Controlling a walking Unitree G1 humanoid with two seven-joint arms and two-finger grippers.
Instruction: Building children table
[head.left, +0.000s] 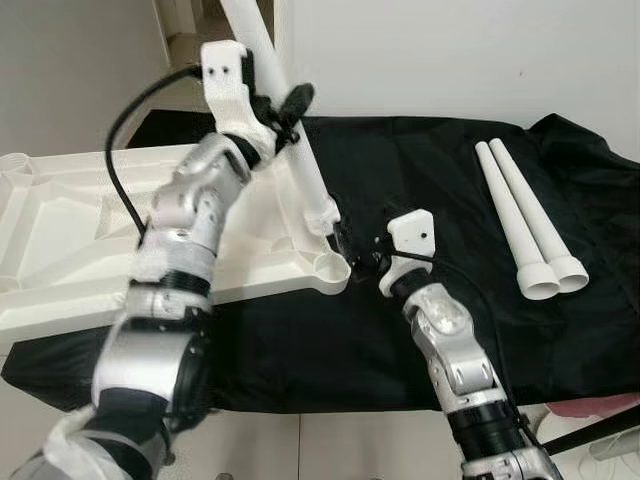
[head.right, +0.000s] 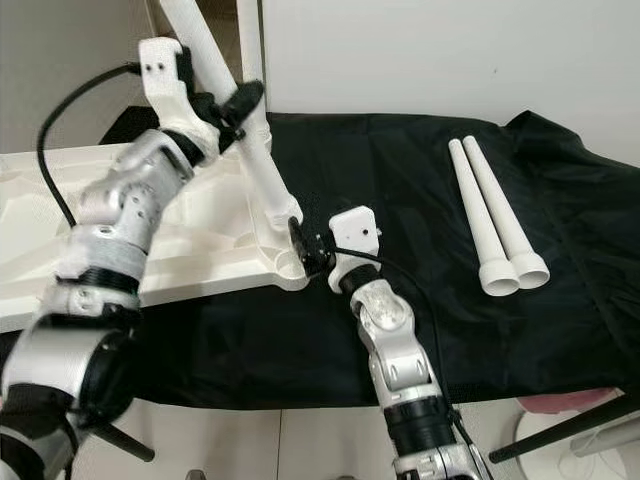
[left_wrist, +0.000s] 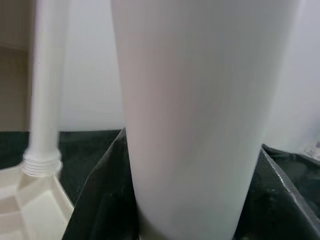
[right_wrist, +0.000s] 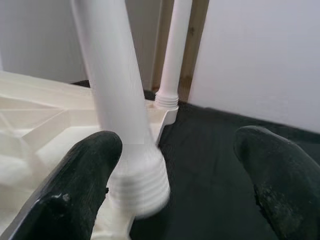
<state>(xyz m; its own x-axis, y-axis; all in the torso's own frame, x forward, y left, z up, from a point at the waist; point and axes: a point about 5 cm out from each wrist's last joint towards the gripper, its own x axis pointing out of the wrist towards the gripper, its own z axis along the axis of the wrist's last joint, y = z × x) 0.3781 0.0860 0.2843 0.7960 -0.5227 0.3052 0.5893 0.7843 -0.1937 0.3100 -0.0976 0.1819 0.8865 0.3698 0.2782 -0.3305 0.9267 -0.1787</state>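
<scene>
- Left eye view: the white table top (head.left: 60, 240) is laid upside down on the black cloth (head.left: 420, 170), probably so that its corner sockets face up for the legs.
- The leg (head.left: 290, 130) is held tilted, its threaded end in the air, short of the corner socket (head.left: 330, 265) next to the right tool. The left tool (head.left: 285, 110) is closed around the upper part of the leg, probably to steer it upright before the thread is started.
- The left arm is raised high with the elbow bent, the wrist turned toward the leg.
- Two spare legs (head.left: 525, 220) are lying side by side on the cloth, well apart from both tools, on the far side of the right one. They are judged to be waiting for their turn.
- Right eye view: the right tool (head.right: 305, 245) is kept low, just beside the base of the leg. Its forearm rises from below, and the wrist is bent toward the table top.
- Left wrist view: the gripped leg is seen very close between the fingers. A second leg (left_wrist: 45, 85) stands upright in another socket, beyond the tool.
- Right wrist view: the black fingers (right_wrist: 75, 195) are spread apart. One finger is near the threaded collar (right_wrist: 140, 187); whether it is touching cannot be told. Nothing is gripped.
</scene>
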